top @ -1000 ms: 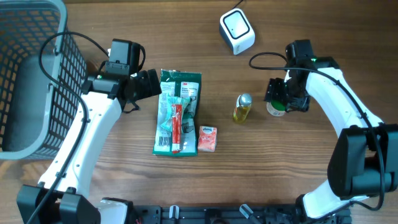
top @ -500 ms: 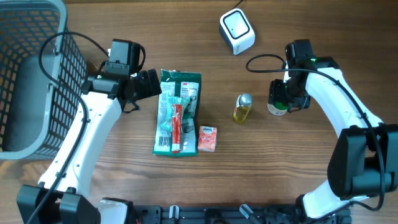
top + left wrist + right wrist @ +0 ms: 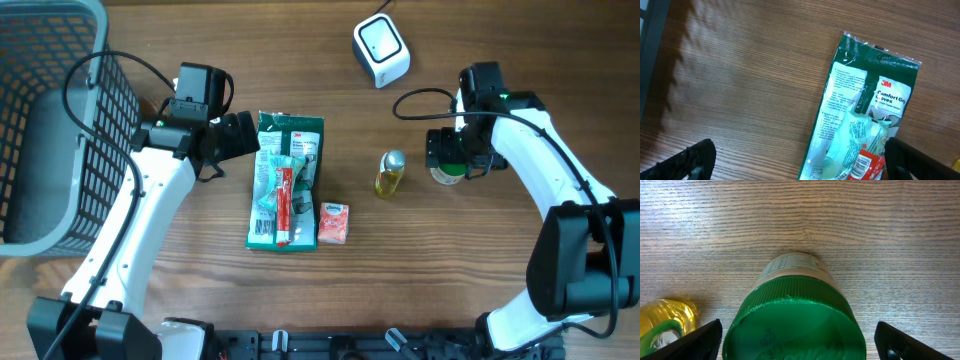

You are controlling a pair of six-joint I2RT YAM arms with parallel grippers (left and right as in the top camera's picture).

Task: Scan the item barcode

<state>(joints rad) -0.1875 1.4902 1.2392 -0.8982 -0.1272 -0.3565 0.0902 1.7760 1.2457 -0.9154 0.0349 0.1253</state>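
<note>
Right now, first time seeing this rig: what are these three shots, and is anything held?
A left arm and a right arm sit at a table. One shot looks down from above; the other two come from a camera on each wrist. On the table: a basket, a scanner, a glove pack with a red tube on it, a tissue pack, a yellow bottle and a green-lidded jar. The left jaws hang open beside the glove pack. The right jaws stand open astride the jar. Nothing is held.

Bright even light, soft faint shadows, sharp focus throughout.
</note>
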